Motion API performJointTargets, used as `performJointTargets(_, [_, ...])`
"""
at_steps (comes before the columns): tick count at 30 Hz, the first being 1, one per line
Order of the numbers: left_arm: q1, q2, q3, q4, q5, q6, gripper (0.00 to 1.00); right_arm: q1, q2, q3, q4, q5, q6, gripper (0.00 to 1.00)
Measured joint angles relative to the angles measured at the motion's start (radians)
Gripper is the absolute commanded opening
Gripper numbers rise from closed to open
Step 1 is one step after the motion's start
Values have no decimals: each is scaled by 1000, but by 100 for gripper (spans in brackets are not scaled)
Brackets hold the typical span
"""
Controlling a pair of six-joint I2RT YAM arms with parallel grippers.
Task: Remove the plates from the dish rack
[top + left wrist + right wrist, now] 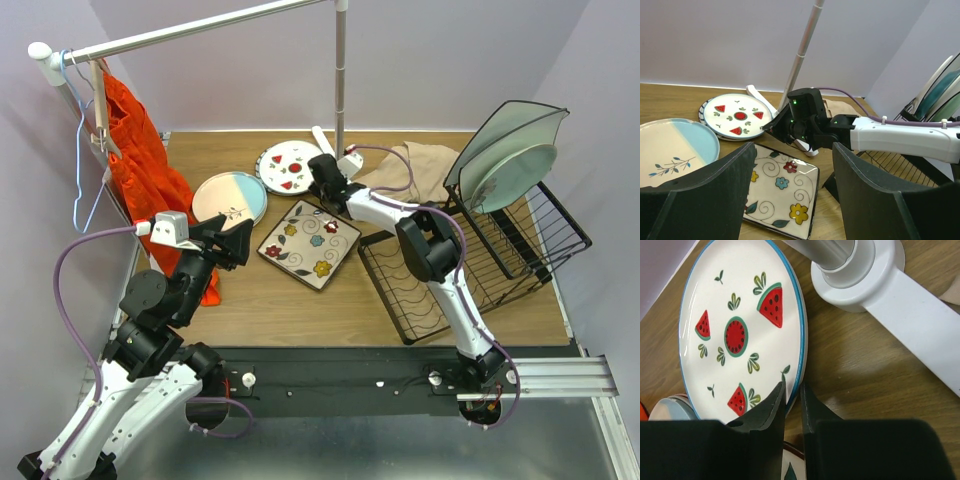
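Observation:
A round watermelon-print plate (288,165) (737,115) (740,330) lies on the table at the back. My right gripper (313,172) (792,387) has its jaws nearly together on the plate's blue rim at the near right edge. In front of it lie a pink-and-blue plate (229,197) (670,150) and a square floral plate (309,243) (780,192). The black dish rack (480,270) stands at the right, with pale green and teal plates (510,165) upright in it. My left gripper (240,240) (794,150) hovers open and empty near the floral plate.
The white clothes rail's pole (340,70) rises just behind the right gripper, and its foot (880,285) lies close to the watermelon plate. An orange garment (140,170) hangs at the left. A beige cloth (420,165) lies behind the rack.

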State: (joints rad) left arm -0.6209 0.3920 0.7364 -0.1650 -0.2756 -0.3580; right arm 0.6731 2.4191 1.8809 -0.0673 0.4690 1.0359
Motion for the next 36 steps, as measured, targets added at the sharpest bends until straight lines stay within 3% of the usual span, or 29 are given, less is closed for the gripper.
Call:
performJointTargets(5, [0, 0, 0, 0, 0, 0, 72, -8, 12, 17, -5, -2, 9, 17])
performJointTargets(17, [0, 0, 0, 0, 0, 0, 72, -16, 50, 74, -13, -16, 11, 19])
performJointTargets(22, [0, 0, 0, 0, 0, 0, 72, -16, 52, 76, -13, -23, 9, 36])
performJointTargets(26, [0, 0, 0, 0, 0, 0, 72, -16, 51, 80, -9, -31, 1, 43])
performJointTargets(30, [0, 0, 0, 0, 0, 0, 72, -16, 50, 80, -9, -34, -16, 41])
performJointTargets(36, [0, 5, 0, 0, 0, 0, 72, -16, 33, 79, -11, -33, -44, 30])
